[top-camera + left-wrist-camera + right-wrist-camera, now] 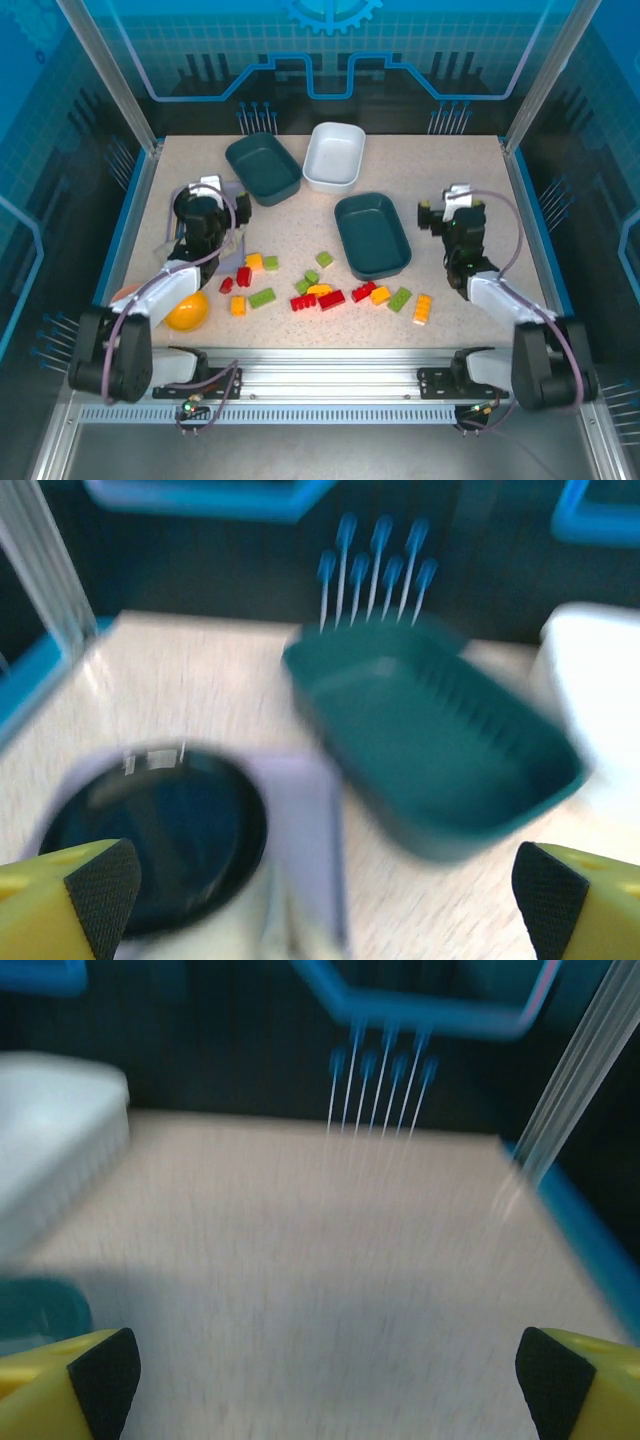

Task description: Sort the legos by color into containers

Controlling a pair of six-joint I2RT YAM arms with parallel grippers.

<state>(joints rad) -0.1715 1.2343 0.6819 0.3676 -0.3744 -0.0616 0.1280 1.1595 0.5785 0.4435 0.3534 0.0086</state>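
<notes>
Yellow fingers with black pads frame the bottom corners of the left wrist view, set wide apart with nothing between them: the left gripper is spread and empty. It hangs above a black bowl that sits on a lavender tray, with a dark teal tray just beyond. The right gripper is likewise spread and empty, over bare table on the right side, near the second teal tray.

From above, the bricks lie loose in a band across the near part of the table, between the two arms. Red, green and orange ones are mixed, some touching in small clumps, a few on their own. All are on the tabletop. The two teal trays and the white tray behind them look empty. An orange bowl sits at the near left, beside the left arm.

As far as I can judge, no brick has been sorted yet, and the step in hand is the reach for a first one. Both grippers are beyond the bricks, so one must draw back toward the near edge and come down over a single piece. The orange brick at the right end lies apart from its neighbours and seems an easy start for the right arm. Its jaws should straddle the narrow sides, then carry it to a chosen tray.
</notes>
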